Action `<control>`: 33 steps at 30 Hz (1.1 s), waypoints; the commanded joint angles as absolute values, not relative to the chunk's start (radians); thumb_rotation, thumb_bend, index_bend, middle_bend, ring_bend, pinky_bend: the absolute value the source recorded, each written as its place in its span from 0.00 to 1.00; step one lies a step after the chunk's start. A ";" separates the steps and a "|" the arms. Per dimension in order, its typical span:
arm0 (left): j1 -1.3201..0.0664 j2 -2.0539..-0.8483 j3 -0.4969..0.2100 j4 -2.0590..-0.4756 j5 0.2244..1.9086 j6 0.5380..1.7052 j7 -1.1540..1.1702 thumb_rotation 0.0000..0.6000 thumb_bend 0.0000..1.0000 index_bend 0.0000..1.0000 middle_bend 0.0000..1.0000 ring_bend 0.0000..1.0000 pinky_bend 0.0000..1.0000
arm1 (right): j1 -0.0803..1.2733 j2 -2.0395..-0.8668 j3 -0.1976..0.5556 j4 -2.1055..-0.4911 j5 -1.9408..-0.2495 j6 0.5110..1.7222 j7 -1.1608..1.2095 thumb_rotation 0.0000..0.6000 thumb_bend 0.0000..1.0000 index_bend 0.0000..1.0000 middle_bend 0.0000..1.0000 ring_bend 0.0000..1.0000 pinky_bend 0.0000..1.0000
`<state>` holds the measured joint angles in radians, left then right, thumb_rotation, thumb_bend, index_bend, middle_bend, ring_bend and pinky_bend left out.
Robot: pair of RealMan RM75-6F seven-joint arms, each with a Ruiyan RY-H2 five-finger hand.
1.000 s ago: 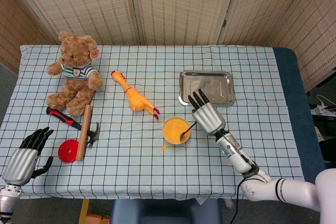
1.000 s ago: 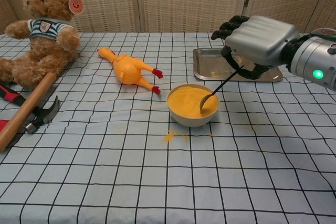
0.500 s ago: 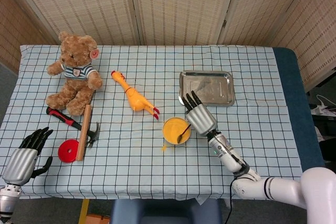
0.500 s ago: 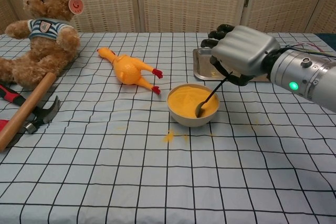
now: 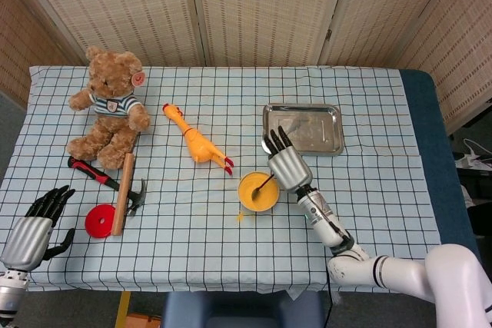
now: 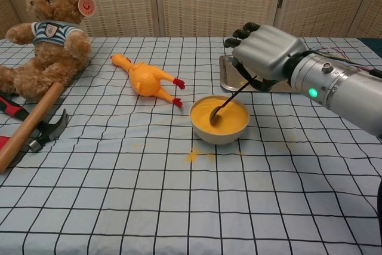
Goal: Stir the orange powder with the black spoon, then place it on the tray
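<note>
One hand does the work: your right hand (image 6: 267, 58) pinches the thin black spoon (image 6: 230, 97) by its handle, tip buried in the orange powder (image 6: 222, 116) of the small round bowl (image 5: 258, 192) near the table's middle. Keep circles shallow and inside the rim; powder already lies spilled in front. Beyond it waits the rectangular steel tray (image 5: 302, 129). Your left hand (image 5: 31, 229) rests spread at the front left corner.
</note>
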<state>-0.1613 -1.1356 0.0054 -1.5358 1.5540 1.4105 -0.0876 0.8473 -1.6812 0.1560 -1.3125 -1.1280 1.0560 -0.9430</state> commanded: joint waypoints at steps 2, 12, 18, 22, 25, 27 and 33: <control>-0.161 -1.135 0.007 -1.539 1.558 1.413 -0.084 1.00 0.46 0.00 0.00 0.00 0.12 | 0.813 -1.624 0.140 -1.383 -1.150 1.085 -0.910 1.00 0.65 0.88 0.09 0.00 0.00; -0.159 -1.136 0.010 -1.544 1.565 1.418 -0.075 1.00 0.45 0.00 0.00 0.00 0.12 | 0.784 -1.577 0.101 -1.443 -1.159 1.086 -0.918 1.00 0.65 0.88 0.09 0.00 0.00; -0.159 -1.135 0.010 -1.542 1.567 1.418 -0.080 1.00 0.45 0.00 0.00 0.00 0.12 | 0.789 -1.602 0.098 -1.416 -1.145 1.072 -0.936 1.00 0.65 0.88 0.09 0.00 0.00; -0.160 -1.135 0.011 -1.540 1.567 1.416 -0.082 1.00 0.45 0.00 0.00 0.00 0.12 | 0.800 -1.629 0.107 -1.383 -1.137 1.065 -0.949 1.00 0.65 0.88 0.09 0.00 0.00; -0.161 -1.135 0.010 -1.539 1.565 1.413 -0.084 1.00 0.45 0.00 0.00 0.00 0.12 | 0.813 -1.649 0.115 -1.358 -1.125 1.056 -0.971 1.00 0.65 0.88 0.09 0.00 0.00; -0.162 -1.134 0.010 -1.538 1.563 1.409 -0.086 1.00 0.45 0.00 0.00 0.00 0.12 | 0.821 -1.666 0.122 -1.341 -1.112 1.052 -0.987 1.00 0.65 0.88 0.09 0.00 0.00; -0.166 -1.130 0.011 -1.537 1.560 1.399 -0.097 1.00 0.45 0.00 0.00 0.00 0.12 | 0.835 -1.731 0.139 -1.282 -1.078 1.068 -1.037 1.00 0.65 0.88 0.09 0.00 0.00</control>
<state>-0.1659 -1.1309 0.0110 -1.5374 1.5604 1.3992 -0.0959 0.8295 -1.7144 0.1319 -1.2992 -1.0882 1.0613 -1.0269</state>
